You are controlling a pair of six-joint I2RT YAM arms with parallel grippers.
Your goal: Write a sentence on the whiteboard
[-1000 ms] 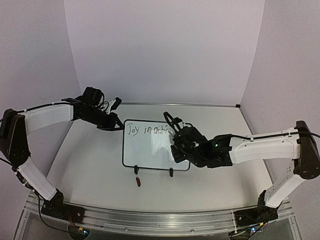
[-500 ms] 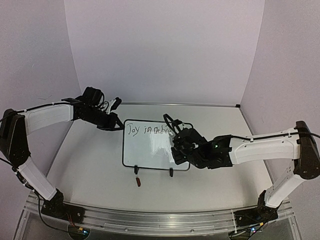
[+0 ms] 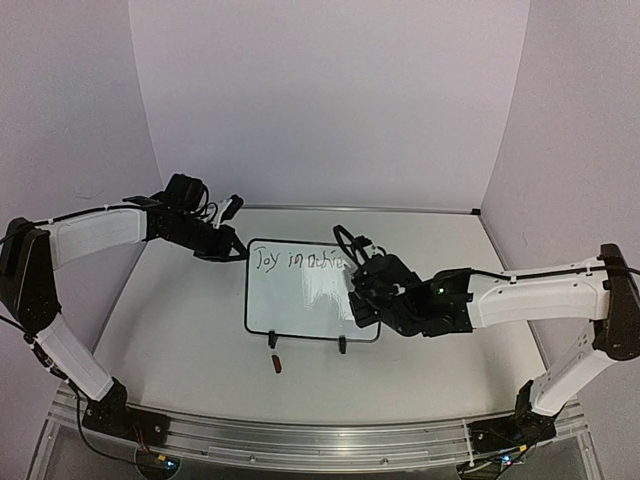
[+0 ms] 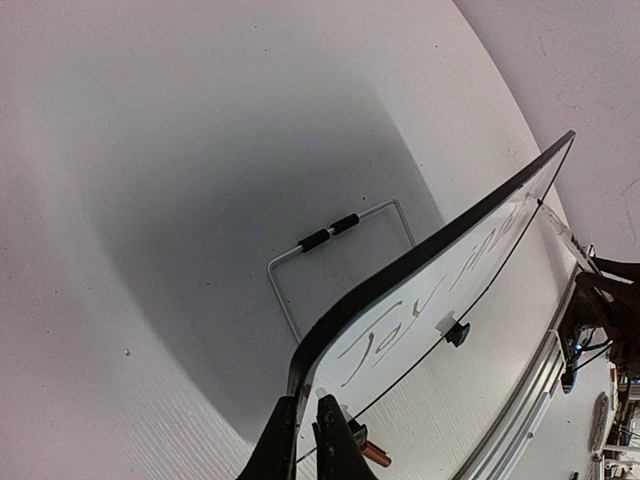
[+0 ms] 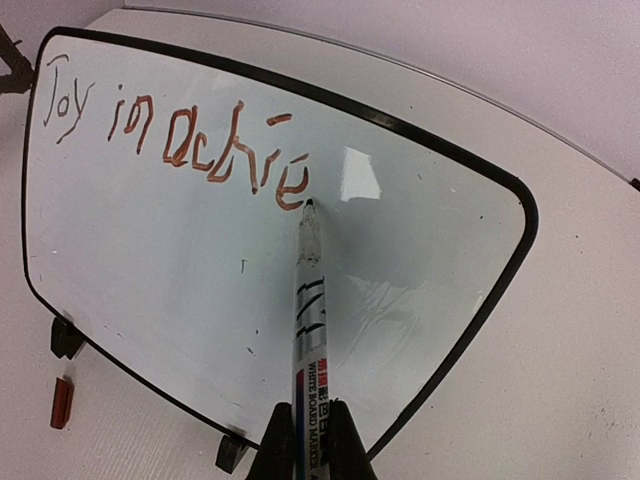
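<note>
The whiteboard [image 3: 300, 300] stands tilted on two black clip feet mid-table, with red-brown writing "Joy in achie" along its top. My left gripper [image 3: 240, 252] is shut on the board's top left corner; in the left wrist view [image 4: 305, 440] its jaws pinch the black frame of the whiteboard [image 4: 430, 290]. My right gripper [image 3: 362, 300] is shut on a whiteboard marker [image 5: 308, 310], whose tip touches the whiteboard [image 5: 180, 260] just after the last letter.
A red marker cap [image 3: 277, 363] lies on the table in front of the board's left foot; it also shows in the right wrist view [image 5: 62, 402]. A wire stand [image 4: 335, 250] sits behind the board. Purple walls close the back and sides.
My right gripper and marker have shifted slightly right along the writing line, adding to the last word. The left arm and board have not moved.
</note>
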